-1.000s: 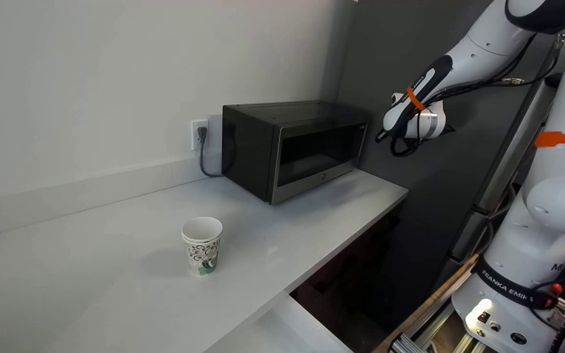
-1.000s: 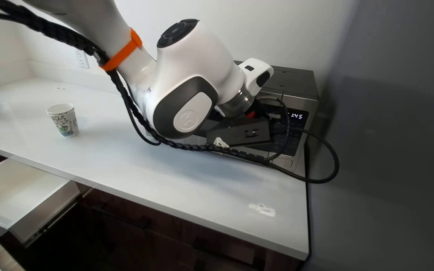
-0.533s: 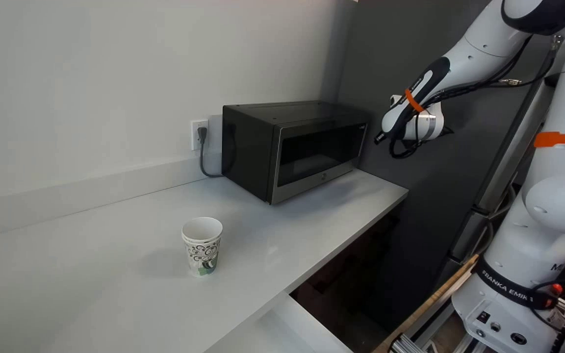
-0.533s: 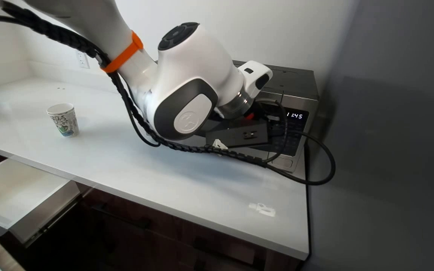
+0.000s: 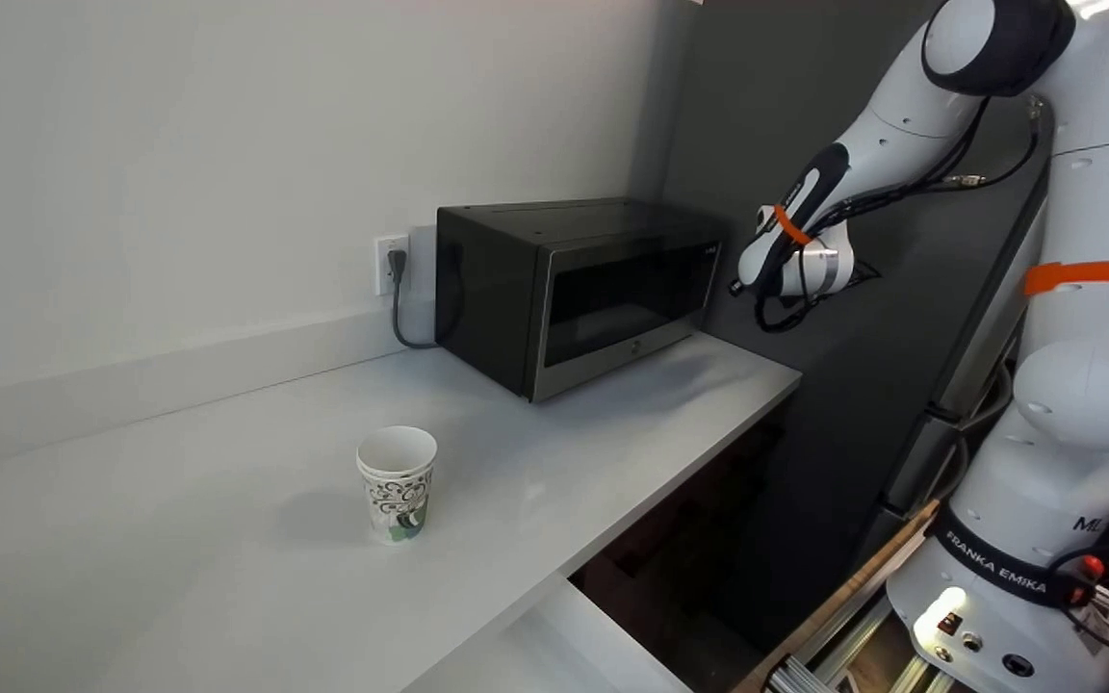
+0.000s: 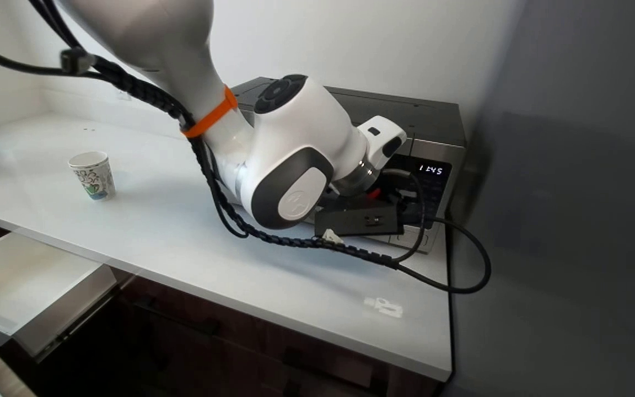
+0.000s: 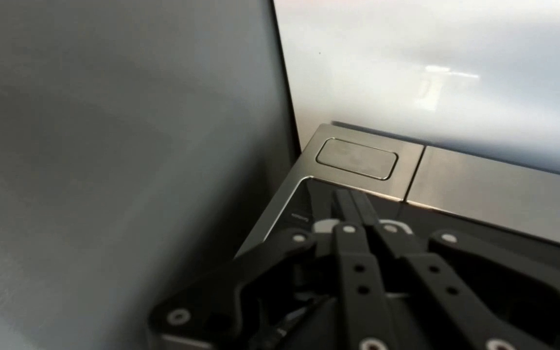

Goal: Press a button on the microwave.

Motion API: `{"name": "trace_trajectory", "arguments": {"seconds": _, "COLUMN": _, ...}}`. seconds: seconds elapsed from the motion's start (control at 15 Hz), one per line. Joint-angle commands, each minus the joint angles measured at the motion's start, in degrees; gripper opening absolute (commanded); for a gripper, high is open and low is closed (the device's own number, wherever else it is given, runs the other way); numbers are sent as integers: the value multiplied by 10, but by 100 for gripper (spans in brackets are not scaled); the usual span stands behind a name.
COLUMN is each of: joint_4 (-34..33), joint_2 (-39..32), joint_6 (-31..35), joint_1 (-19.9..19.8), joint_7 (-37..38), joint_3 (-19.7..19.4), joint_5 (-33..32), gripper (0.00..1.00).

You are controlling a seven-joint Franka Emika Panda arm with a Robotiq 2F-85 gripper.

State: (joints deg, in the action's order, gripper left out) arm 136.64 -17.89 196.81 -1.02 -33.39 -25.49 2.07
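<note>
Pointing at the front of the microwave (image 5: 583, 298), the end effector (image 7: 354, 204) is clenched: in the wrist view its two black fingertips (image 7: 343, 206) sit side by side, pressed together. They appear in front of the dark control panel (image 7: 320, 197); whether they touch it, I cannot tell. Just beyond them in that view, a rounded rectangular button (image 7: 357, 158) is set into the steel trim (image 7: 409, 165). In both exterior views the white Franka arm (image 6: 312, 132) hides most of the end effector. A black housing (image 6: 345, 220) is mounted at the wrist, and a braided black cable (image 6: 290, 242) runs from beside it back along the arm, past an orange strap (image 6: 211, 117). Past the wrist, the clock display (image 6: 431, 170) reads 11:45. With its dark glass door (image 5: 631, 298) closed, the microwave stands at the end of the white counter (image 5: 227, 597), just beside a tall dark grey panel (image 6: 565, 220) and near the white wall (image 5: 227, 144) behind. A plug (image 5: 398, 260) sits in an outlet (image 5: 382, 279) on that wall, and its cord (image 5: 396, 306) drops to the counter beside the microwave. Well apart from the microwave, nested paper cups (image 5: 397, 491) printed with black scrolls, green and blue stand upright on the counter. A white drawer (image 6: 69, 314) is pulled out below the counter's front edge. Beyond that edge, the arm's base (image 5: 1026, 626) stands beside a wooden board (image 5: 834, 602).
</note>
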Motion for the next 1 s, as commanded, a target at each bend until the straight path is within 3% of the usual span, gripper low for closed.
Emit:
{"name": "trace_trajectory", "arguments": {"seconds": 0.0, "joint_4": -38, "joint_2": -46, "joint_6": 12, "joint_1": -84, "joint_7": 36, "joint_3": 79, "joint_5": -49, "gripper": 0}}
{"name": "trace_trajectory", "arguments": {"seconds": 0.27, "joint_4": -83, "joint_2": -92, "joint_6": 27, "joint_1": -129, "joint_7": 24, "joint_3": 116, "joint_5": -72, "gripper": 0}}
{"name": "trace_trajectory", "arguments": {"seconds": 0.33, "joint_4": -91, "joint_2": -102, "joint_6": 32, "joint_1": -117, "joint_7": 52, "joint_3": 95, "joint_5": -101, "gripper": 0}}
{"name": "trace_trajectory", "arguments": {"seconds": 0.93, "joint_4": -137, "joint_2": -138, "joint_6": 29, "joint_1": -134, "joint_7": 77, "joint_3": 94, "joint_5": -155, "gripper": 0}}
